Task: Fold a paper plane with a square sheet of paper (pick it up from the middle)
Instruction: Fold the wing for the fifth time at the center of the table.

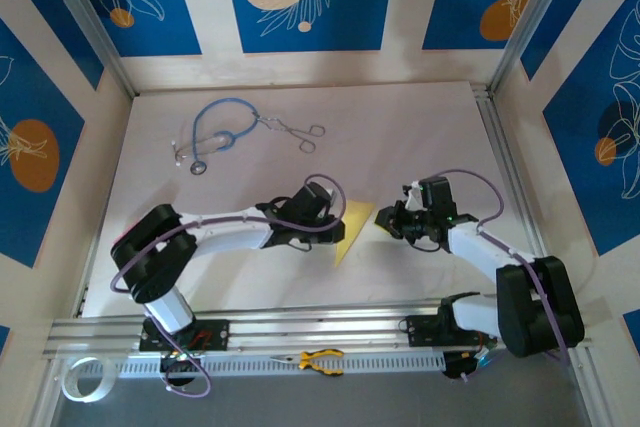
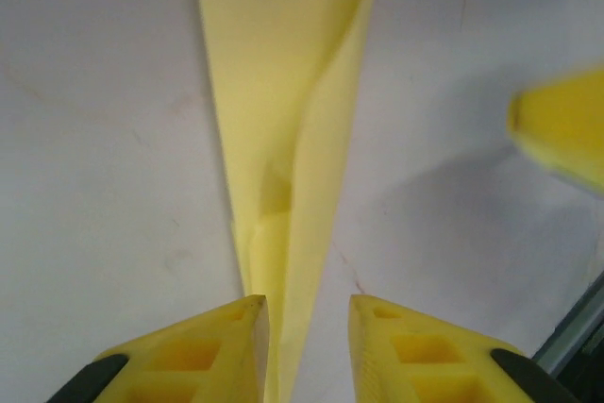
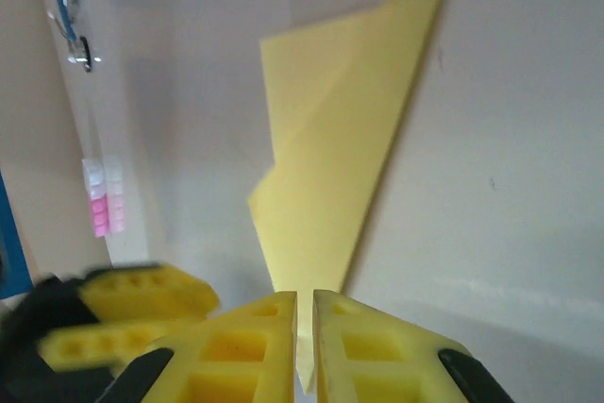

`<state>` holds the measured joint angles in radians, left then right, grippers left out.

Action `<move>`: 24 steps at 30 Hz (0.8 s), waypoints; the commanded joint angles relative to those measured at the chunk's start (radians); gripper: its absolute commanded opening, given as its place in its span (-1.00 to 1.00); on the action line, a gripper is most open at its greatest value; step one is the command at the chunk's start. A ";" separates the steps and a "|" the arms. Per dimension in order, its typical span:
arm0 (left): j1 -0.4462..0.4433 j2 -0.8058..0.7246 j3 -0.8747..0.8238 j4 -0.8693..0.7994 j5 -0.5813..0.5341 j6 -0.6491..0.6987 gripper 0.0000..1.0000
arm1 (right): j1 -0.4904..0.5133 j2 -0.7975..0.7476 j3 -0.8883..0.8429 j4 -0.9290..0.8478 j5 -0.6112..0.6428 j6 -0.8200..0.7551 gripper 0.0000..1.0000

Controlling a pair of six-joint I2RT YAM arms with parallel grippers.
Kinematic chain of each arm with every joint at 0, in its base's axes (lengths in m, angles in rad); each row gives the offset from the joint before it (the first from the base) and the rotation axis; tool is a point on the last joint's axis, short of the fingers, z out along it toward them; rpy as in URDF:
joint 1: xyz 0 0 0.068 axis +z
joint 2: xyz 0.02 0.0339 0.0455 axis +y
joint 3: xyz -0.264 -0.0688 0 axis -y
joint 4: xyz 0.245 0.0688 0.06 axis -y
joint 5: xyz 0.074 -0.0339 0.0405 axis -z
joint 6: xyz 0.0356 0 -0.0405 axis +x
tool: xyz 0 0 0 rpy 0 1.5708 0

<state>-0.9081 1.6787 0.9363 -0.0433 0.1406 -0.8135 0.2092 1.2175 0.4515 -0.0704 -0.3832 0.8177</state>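
Your paper plane lies mid-table. The left gripper, at its 9 o'clock, straddles it with jaws spread, and the right gripper, at 3 o'clock, hovers beside it. A stethoscope and forceps lie close together at 11 o'clock, with pliers at 6.

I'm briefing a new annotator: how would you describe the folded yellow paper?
On the white table, look between the left gripper and right gripper. There sits the paper plane, a slim pale-yellow triangle, flat unlike the blue stethoscope and metal forceps behind.
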 commanded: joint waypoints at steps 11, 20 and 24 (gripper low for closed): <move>0.085 0.182 0.107 -0.012 0.245 0.047 -0.81 | 0.075 0.021 -0.020 0.005 0.009 0.030 -0.70; 0.084 0.200 0.089 -0.029 0.290 0.050 -0.64 | 0.093 0.080 -0.007 0.021 0.001 0.029 -0.70; 0.084 0.206 0.083 -0.026 0.306 0.050 -0.60 | 0.103 0.105 -0.007 0.040 -0.006 0.032 -0.71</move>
<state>-0.8227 1.8641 1.0203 -0.0483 0.4084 -0.7761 0.3023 1.3075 0.4244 -0.0494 -0.3706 0.8406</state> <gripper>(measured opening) 0.197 0.148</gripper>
